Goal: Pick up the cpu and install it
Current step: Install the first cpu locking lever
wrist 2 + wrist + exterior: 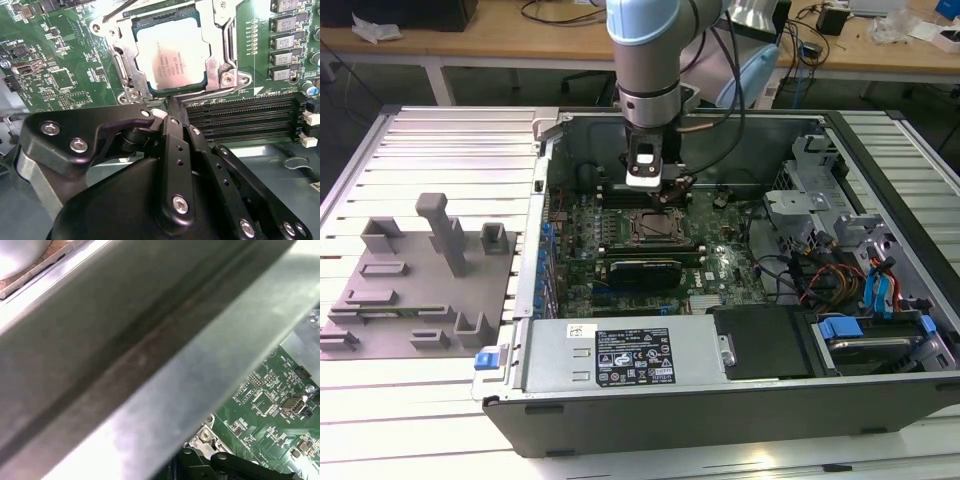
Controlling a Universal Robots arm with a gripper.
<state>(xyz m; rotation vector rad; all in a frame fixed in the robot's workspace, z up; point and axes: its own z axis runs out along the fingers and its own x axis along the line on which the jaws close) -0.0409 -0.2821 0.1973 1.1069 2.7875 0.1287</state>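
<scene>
Small flat square silvery-topped cpu [172,52] lies flat within the metal-framed motherboard socket [125,65], apparently seated already, so the black claw [175,107] grips nothing, its fingers closed together just beside the socket's edge inside the open grey computer case [720,410].

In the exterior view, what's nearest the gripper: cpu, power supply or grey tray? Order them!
1. cpu, in its socket by the gripper.
2. power supply, along the case's near wall.
3. grey tray, outside, exterior view's left.
</scene>
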